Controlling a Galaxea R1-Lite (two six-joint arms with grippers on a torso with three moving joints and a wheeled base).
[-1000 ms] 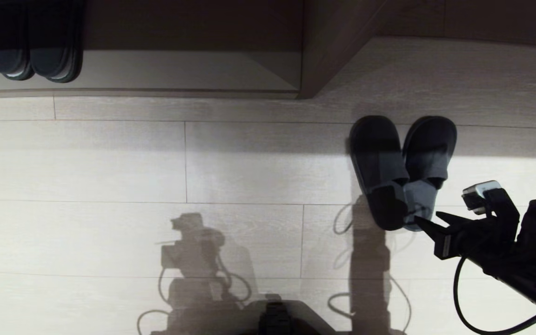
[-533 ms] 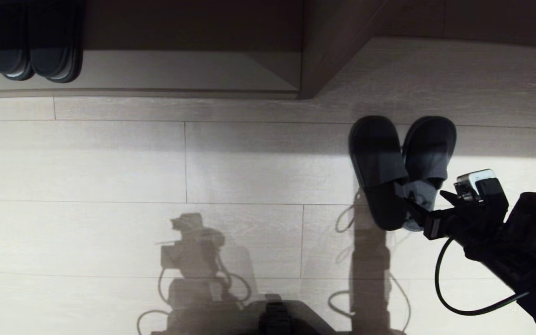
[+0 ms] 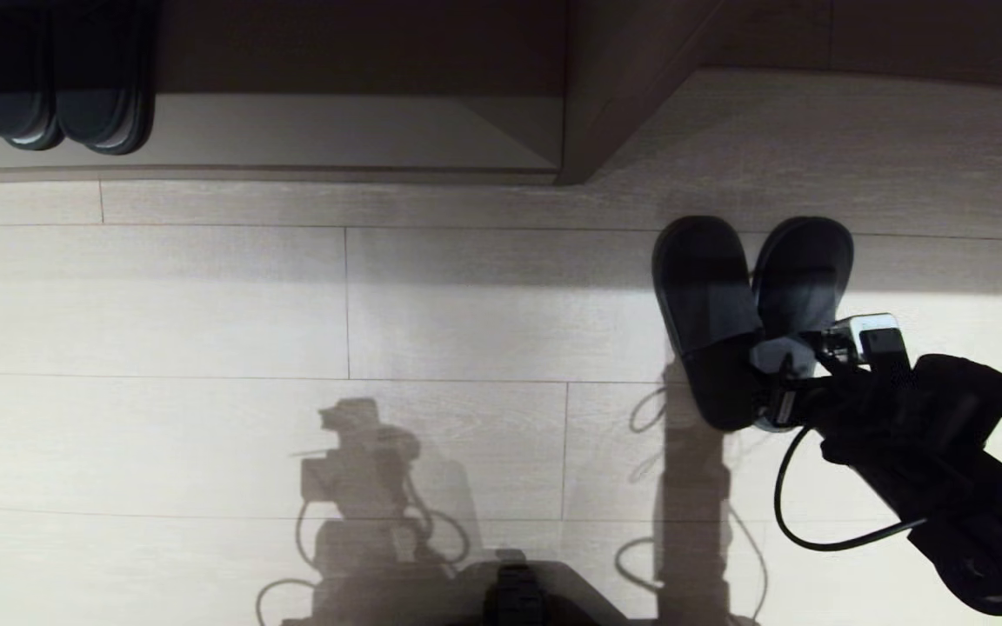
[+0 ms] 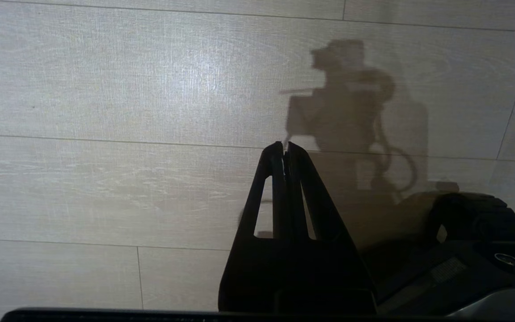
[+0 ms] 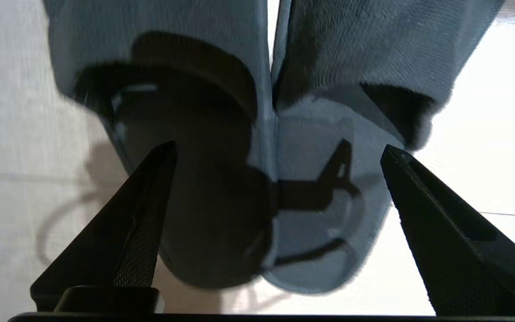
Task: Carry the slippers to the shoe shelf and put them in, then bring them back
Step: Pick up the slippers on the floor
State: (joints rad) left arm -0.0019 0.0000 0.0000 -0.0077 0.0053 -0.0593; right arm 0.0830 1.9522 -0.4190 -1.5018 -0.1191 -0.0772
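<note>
The slippers [image 3: 749, 317] lie side by side on the pale wood-grain floor [image 3: 379, 304], heels toward the robot, short of the shoe shelf [image 3: 292, 130] beyond them. The right gripper [image 5: 275, 188] hangs over their heels, its black wedge-shaped jaws spread wide, one to each outer side, touching neither. Soft fabric bands, flat matte footbeds. Bare planks stretch away from the slippers on every side. The left gripper [image 4: 284, 150] hangs over bare floor, jaws together

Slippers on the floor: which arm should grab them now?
Right. The right gripper is open with the heel ends of the slippers lying between its fingers. The left gripper is shut over bare floor, with no slipper in its view.
</note>
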